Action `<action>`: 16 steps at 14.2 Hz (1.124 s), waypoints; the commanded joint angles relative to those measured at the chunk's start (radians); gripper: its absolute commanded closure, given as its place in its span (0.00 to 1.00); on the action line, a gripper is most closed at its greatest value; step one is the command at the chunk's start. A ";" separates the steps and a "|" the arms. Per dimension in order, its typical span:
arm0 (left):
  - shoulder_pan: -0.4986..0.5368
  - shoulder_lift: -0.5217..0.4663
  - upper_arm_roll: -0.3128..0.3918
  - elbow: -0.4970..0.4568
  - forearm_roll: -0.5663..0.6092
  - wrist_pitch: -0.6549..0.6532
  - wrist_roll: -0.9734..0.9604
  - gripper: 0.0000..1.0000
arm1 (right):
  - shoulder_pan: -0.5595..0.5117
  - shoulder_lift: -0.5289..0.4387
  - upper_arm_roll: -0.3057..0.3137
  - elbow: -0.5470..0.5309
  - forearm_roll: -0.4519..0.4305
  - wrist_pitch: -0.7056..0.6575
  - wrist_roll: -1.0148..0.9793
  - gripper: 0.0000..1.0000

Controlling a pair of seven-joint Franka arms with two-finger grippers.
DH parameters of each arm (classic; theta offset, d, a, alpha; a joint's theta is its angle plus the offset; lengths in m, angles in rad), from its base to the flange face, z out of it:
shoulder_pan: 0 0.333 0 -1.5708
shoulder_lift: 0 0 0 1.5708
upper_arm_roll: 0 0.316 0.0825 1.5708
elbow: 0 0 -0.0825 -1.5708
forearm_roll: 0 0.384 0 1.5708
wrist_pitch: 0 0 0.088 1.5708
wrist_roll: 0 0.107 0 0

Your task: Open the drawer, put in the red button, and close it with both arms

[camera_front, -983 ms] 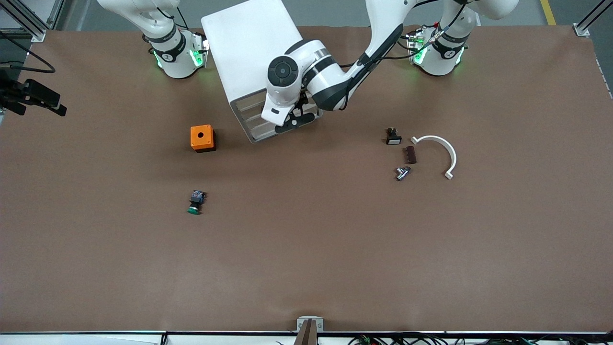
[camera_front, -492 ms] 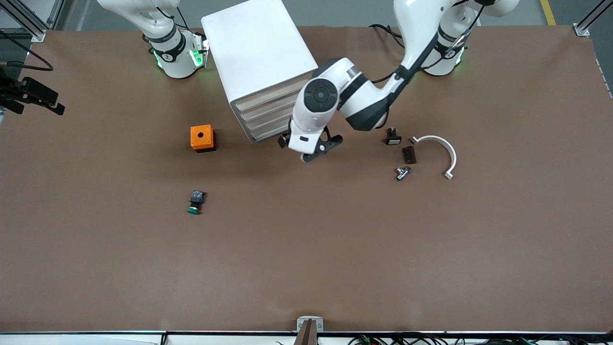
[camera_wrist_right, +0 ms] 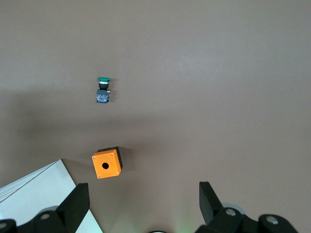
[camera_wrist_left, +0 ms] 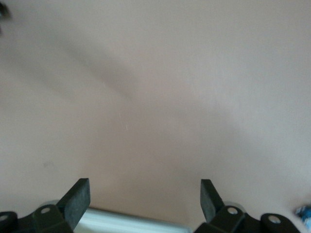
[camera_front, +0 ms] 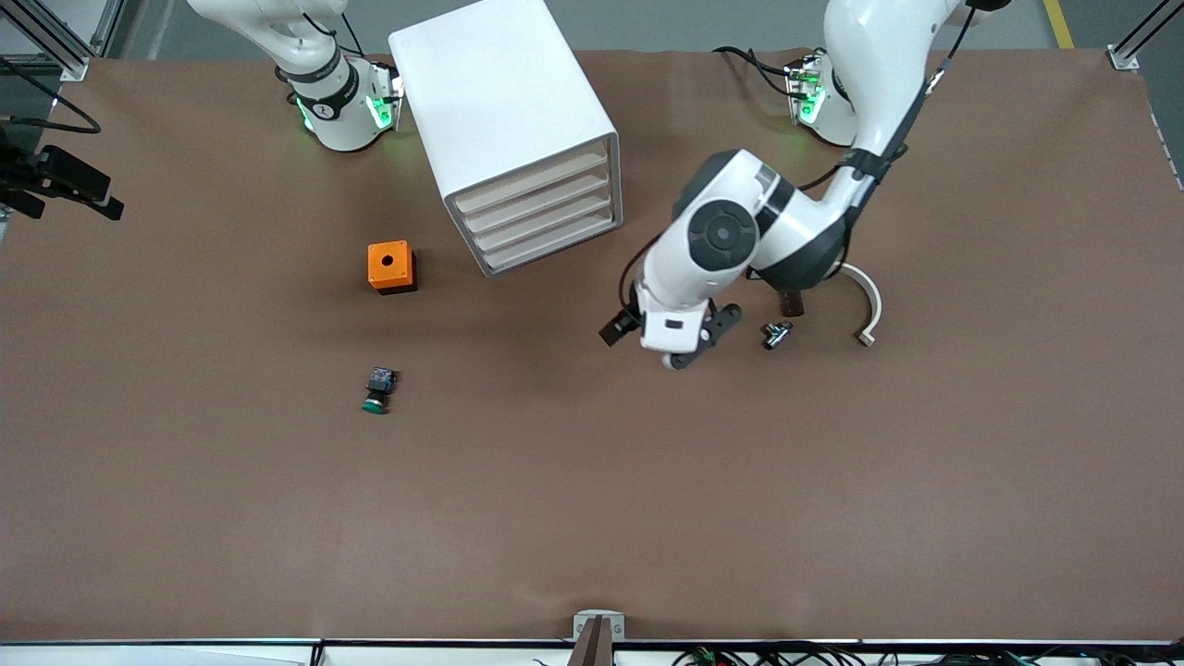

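The red button is out of sight, probably hidden under the left arm [camera_front: 740, 231], which is the nearer arm. The left gripper [camera_wrist_left: 145, 191] hangs over bare counter [camera_front: 555, 481], jaws released and empty. The right gripper [camera_wrist_right: 143, 194] waits high near the orange box [camera_wrist_right: 107, 164], jaws released.

The left arm [camera_front: 740, 231] hides the red button — the right arm [camera_front: 277, 28] is cut off at the frame's top.
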 commanded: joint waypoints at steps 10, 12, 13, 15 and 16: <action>0.292 -0.193 -0.001 0.016 0.029 -0.389 0.657 0.00 | 0.010 -0.030 0.001 0.004 -0.005 -0.010 -0.016 0.00; 0.352 -0.249 -0.001 0.004 0.032 -0.463 0.780 0.00 | 0.008 -0.032 0.004 0.004 -0.005 -0.010 -0.016 0.00; 0.372 -0.275 -0.001 -0.010 0.046 -0.483 0.816 0.00 | 0.010 -0.030 0.006 0.004 -0.003 -0.012 -0.016 0.00; 0.412 -0.355 -0.003 -0.067 0.063 -0.490 0.868 0.00 | 0.008 -0.032 0.006 0.004 -0.001 -0.012 -0.014 0.00; 0.441 -0.407 -0.003 -0.112 0.064 -0.490 0.902 0.00 | 0.010 -0.030 0.006 0.004 -0.003 -0.012 -0.014 0.00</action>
